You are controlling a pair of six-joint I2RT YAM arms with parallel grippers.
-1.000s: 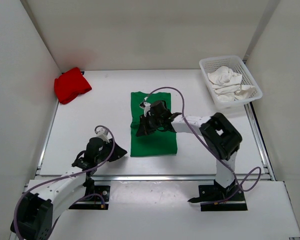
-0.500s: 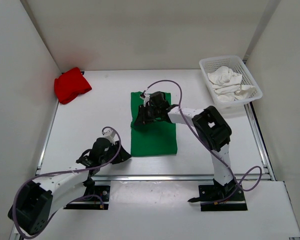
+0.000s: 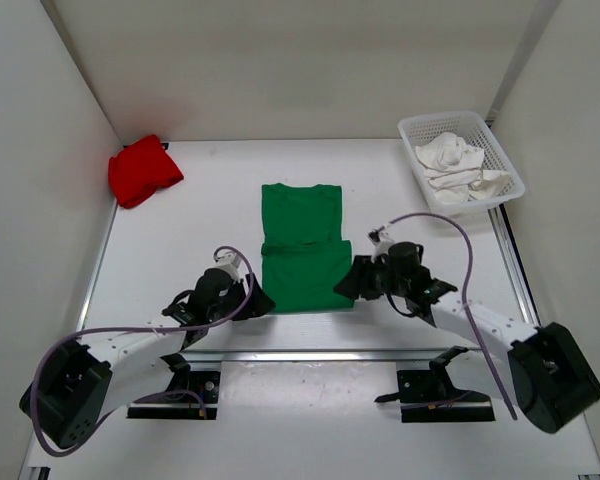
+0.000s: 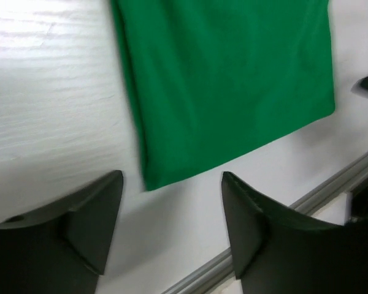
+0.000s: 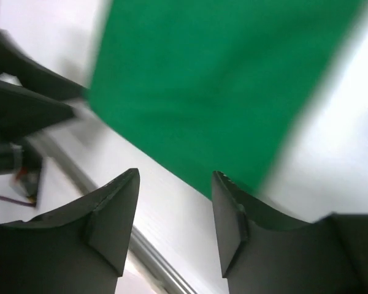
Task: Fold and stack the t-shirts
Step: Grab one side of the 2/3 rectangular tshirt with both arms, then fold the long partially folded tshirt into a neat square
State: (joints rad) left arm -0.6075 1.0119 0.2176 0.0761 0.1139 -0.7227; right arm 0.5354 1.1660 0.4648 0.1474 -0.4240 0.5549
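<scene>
The green t-shirt (image 3: 302, 247) lies flat in a long narrow fold in the middle of the table; it also fills the left wrist view (image 4: 227, 79) and the right wrist view (image 5: 214, 86). My left gripper (image 3: 259, 301) stands open just off the shirt's near left corner, nothing between its fingers (image 4: 89, 214). At the near right corner my right gripper (image 3: 344, 285) is open and empty as well. The red t-shirt (image 3: 142, 170) sits bundled at the far left. The white t-shirt (image 3: 457, 165) lies crumpled in the basket.
A white mesh basket (image 3: 510, 165) stands at the far right corner. White walls close in the table on three sides. A metal rail (image 3: 320, 354) runs along the near edge, on the near side of both grippers.
The right gripper let go of the green shirt's upper part and swung back to its near right corner, opening. The left gripper moved right to the near left corner and opened wider.
</scene>
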